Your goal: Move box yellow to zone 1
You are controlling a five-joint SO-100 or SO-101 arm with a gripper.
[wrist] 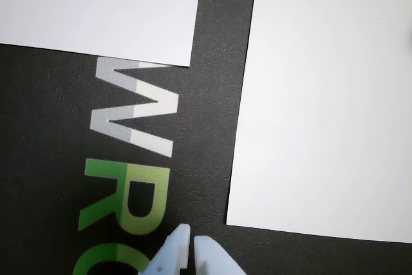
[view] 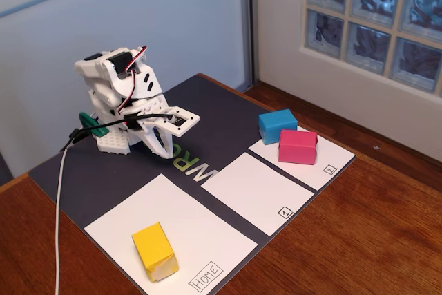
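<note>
The yellow box [view: 155, 251] lies on the front part of the white panel marked HOME [view: 131, 215], at the lower left of the fixed view. Zone 1 [view: 259, 191], a white panel with a boxed "1" in its corner, lies bare to the right of it. My gripper [view: 164, 148] is folded down at the back of the mat, well away from the box; it is shut and empty. In the wrist view its fingertips [wrist: 192, 244] meet over the green letters, with a corner of zone 1 [wrist: 96, 4] at upper left and HOME [wrist: 322, 94] at right. The box is out of the wrist view.
A blue block [view: 277, 126] and a pink block [view: 298, 146] sit touching on the white panel marked 2 [view: 324, 164] at the right. The dark mat [view: 221, 108] lies on a wooden table [view: 373, 240]. A white cable [view: 59, 212] runs along the left.
</note>
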